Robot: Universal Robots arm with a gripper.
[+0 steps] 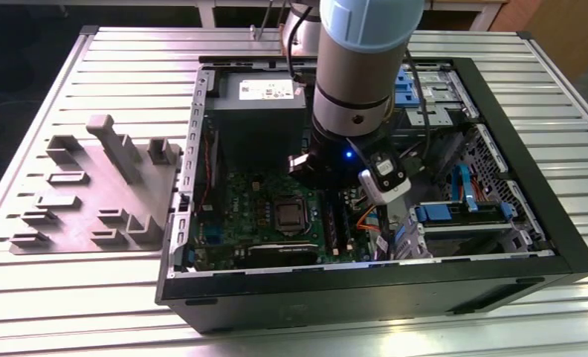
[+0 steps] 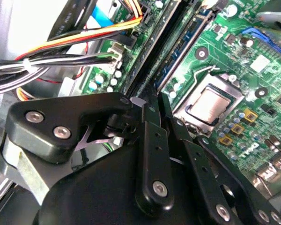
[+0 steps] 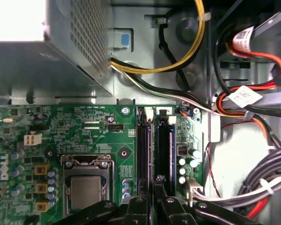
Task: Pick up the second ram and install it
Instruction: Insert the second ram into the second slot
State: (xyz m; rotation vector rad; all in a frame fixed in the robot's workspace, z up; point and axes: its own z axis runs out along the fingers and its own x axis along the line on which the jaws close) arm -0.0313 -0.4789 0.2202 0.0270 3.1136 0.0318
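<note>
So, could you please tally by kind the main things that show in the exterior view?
Slatted metal table: 1
Open computer case: 1
Grey fixture plate: 1
Robot arm: 1
Total: 4

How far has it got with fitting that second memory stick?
Well along, it seems. The arm is down inside the open computer case, with the gripper right over the two memory slots beside the processor socket. I cannot tell whether the second ram is already seated in a slot, so the install is not confirmed.
</note>
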